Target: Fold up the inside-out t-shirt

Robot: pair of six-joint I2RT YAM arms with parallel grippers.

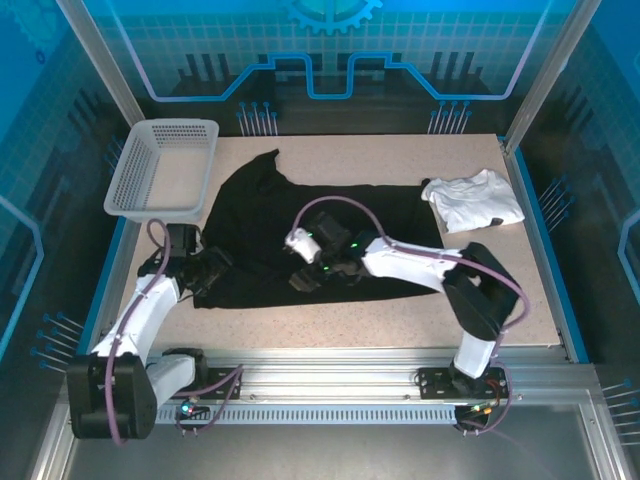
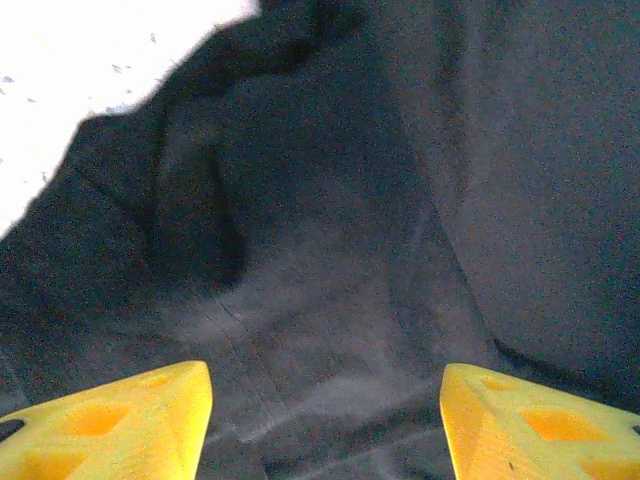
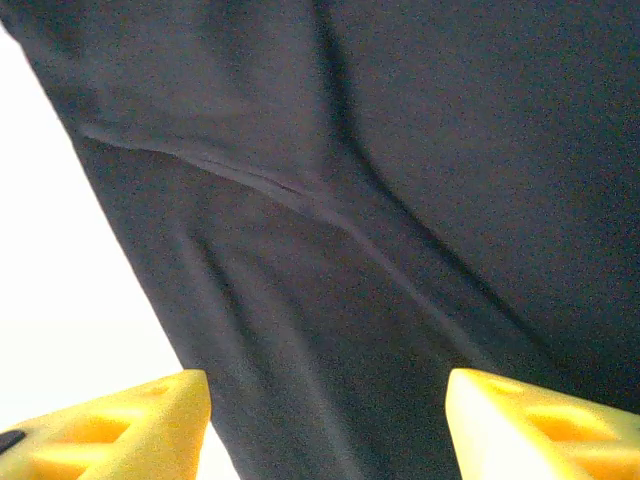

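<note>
On your left, the left gripper point(image 1: 207, 272) sits at the near-left edge of the inside-out t-shirt point(image 1: 255, 215), fingers spread, pinching nothing. The shirt lies spread out, black, across the middle of the table point(image 1: 400, 315). Your right gripper point(image 1: 305, 278) hovers over its near hem, fingers likewise apart.

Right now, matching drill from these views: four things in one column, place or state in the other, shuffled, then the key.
1. t-shirt
2. white garment
3. basket
4. left gripper

A. folded, far right
B. far-left corner
C. open, over the t-shirt's near-left edge
D. black, spread across the middle

Pairs: 1-D, 2-A, 3-B, 4-C
</note>
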